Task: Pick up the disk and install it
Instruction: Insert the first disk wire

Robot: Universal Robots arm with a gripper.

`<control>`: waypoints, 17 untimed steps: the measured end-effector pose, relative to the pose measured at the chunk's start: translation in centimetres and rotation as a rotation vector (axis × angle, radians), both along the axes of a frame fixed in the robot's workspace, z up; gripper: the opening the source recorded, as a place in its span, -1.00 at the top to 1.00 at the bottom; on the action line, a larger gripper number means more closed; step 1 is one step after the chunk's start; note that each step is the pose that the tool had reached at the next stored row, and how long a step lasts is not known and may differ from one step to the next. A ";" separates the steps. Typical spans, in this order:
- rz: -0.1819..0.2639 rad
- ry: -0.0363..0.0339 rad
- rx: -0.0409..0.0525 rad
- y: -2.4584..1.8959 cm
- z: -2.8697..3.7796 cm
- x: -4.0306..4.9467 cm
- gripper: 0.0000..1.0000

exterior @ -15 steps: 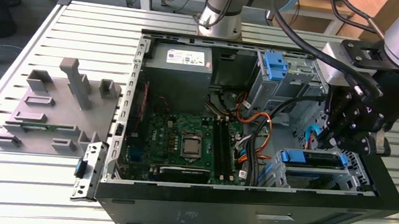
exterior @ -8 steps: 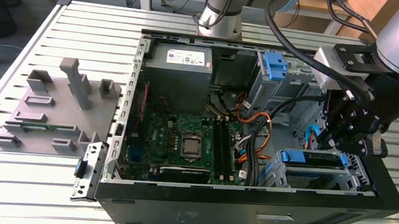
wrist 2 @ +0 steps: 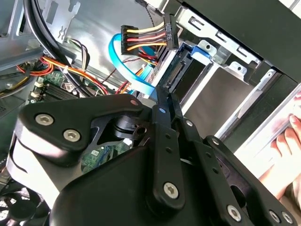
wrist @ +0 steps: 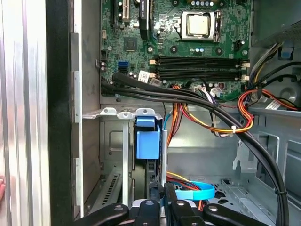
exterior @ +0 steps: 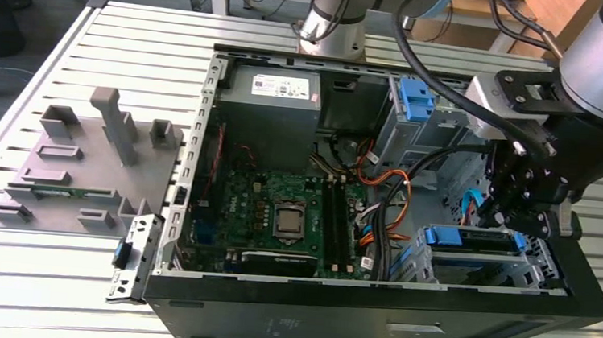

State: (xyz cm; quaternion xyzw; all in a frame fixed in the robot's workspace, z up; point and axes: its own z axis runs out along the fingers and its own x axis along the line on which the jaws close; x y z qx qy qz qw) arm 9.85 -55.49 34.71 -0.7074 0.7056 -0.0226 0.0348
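The disk, framed by blue rails, sits in the drive cage at the front corner of the open computer case, on the exterior view's right. In the first wrist view the disk shows edge-on in its slot, blue tab outward. My gripper hangs just above the cage. In both wrist views its fingers stand close together, shut, with nothing visible between them. The gripper tip sits right at the disk's connector end. The gripper is off to one side of the slot.
A motherboard, a grey power supply and a bare blue bracket lie inside the case. Black and orange cables, a blue ribbon cable and a loose power plug crowd the cage. A person's hand rests outside the case. A grey fixture stands beside it.
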 end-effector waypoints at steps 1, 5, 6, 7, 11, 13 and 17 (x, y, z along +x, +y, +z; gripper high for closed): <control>0.000 -0.0025 -0.0001 -0.04 -0.05 -0.04 0.68; 0.001 -0.0173 -0.0004 -0.15 -0.29 -0.25 0.68; 0.001 -0.0203 -0.0004 -0.16 -0.34 -0.28 0.68; 0.002 -0.0225 -0.0002 -0.17 -0.41 -0.31 0.68; 0.004 -0.0241 -0.0002 -0.18 -0.64 -0.39 0.68; 0.005 -0.0241 -0.0002 -0.21 -0.73 -0.42 0.68; 0.007 -0.0248 -0.0002 -0.36 -0.85 -0.43 0.68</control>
